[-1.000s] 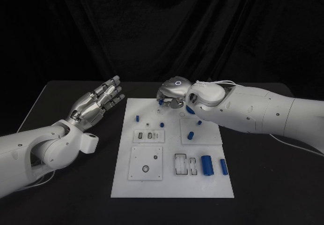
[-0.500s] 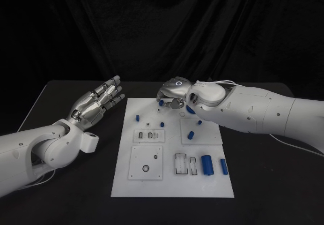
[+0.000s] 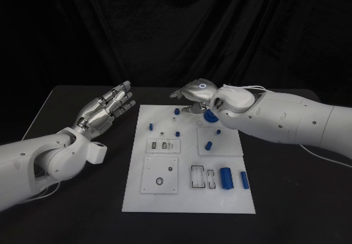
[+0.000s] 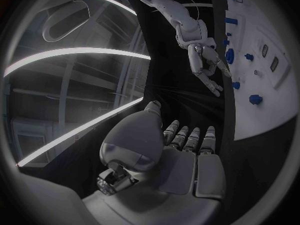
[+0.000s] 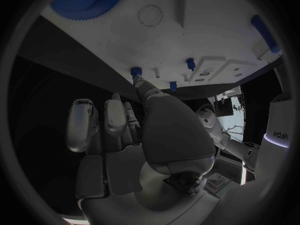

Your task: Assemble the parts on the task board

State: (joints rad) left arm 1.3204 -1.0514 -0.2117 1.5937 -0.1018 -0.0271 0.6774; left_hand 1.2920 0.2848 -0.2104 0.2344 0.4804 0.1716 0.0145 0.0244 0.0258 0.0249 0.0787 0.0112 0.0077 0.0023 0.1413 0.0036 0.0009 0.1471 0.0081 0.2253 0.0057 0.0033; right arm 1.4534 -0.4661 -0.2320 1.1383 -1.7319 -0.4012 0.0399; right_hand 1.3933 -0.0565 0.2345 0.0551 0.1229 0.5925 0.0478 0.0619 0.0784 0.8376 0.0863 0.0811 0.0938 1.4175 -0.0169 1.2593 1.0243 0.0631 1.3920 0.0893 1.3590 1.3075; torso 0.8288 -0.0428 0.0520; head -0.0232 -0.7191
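I see the board (image 3: 187, 195) at centre frame, small blue parts (image 3: 226, 179) dotted over its upper half and lower right. My right hand (image 3: 194, 96) hovers at the board's top edge, upper middle of the frame, fingers apart, nothing in it. My left hand (image 3: 106, 108) is raised at the left, off the board, flat and spread, holding nothing.

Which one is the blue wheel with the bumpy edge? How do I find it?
Start at the white task board in the middle of the table. Go to its far edge, just under the right hand. The blue gear there is round and toothed, wider than the small pegs nearby.
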